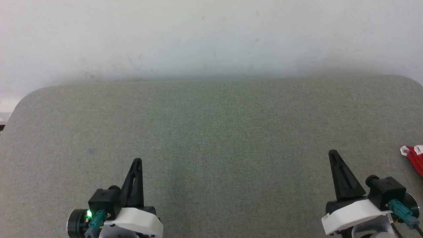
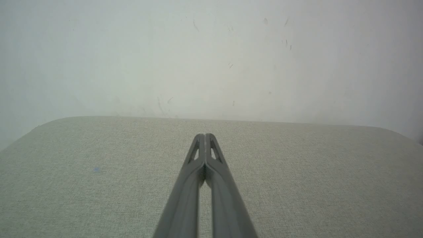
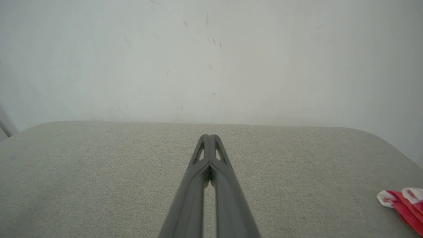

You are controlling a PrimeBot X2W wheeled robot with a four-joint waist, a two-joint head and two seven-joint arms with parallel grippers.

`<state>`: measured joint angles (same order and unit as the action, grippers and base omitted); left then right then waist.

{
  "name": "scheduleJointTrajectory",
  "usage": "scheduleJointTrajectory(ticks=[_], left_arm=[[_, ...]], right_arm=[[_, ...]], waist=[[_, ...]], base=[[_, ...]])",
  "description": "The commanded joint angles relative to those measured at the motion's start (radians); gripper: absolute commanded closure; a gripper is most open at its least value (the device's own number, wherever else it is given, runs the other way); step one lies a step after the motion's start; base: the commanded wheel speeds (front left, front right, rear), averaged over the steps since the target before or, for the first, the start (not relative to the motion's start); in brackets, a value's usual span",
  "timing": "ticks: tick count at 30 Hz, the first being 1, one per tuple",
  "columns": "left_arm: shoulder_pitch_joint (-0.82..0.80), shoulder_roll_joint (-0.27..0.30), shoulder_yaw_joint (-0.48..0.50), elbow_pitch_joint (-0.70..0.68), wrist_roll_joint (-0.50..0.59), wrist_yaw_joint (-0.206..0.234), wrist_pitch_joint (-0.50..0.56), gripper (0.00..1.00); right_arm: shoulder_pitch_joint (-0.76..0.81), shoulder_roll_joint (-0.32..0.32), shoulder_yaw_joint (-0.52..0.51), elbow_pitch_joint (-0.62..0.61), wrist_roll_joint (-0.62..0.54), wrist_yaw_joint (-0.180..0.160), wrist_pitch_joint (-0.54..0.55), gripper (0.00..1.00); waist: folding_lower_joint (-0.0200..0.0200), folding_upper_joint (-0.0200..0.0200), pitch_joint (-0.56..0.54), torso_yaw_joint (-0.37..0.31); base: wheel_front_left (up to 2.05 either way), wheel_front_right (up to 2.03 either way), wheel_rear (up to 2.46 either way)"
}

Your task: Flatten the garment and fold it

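Though axis unclear, garment [image 1: 417, 161] corner leftward.

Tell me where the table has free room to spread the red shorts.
The grey table is bare between the left gripper and the right gripper, back to the white wall, and left of the left gripper. The crowded spot is the right edge: the red garment lies there, apart from the right gripper.

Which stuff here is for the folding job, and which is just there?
For the job: red-and-white garment, left gripper, right gripper, both shut and empty.
Just there: grey table, scuffed white wall, tiny blue speck.
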<state>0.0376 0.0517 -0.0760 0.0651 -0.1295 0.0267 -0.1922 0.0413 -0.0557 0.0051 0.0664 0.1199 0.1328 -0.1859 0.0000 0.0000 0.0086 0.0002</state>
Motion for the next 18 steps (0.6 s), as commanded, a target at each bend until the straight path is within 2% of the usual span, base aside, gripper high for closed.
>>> scheduleJointTrajectory(ticks=[1, 18], left_arm=[[-0.01, 0.0, 0.005, -0.007, 0.011, -0.006, 0.005, 1.0], [-0.015, -0.001, 0.019, -0.018, 0.034, -0.01, 0.04, 1.0]], right_arm=[[-0.011, 0.002, -0.001, -0.006, -0.009, -0.001, 0.003, 1.0], [-0.016, 0.002, -0.002, -0.018, -0.03, -0.001, 0.038, 1.0]], waist=[[0.0, 0.0, 0.0, 0.0], [0.0, 0.0, -0.002, 0.0]], base=[[0.0, 0.0, 0.0], [0.0, 0.0, 0.0]])
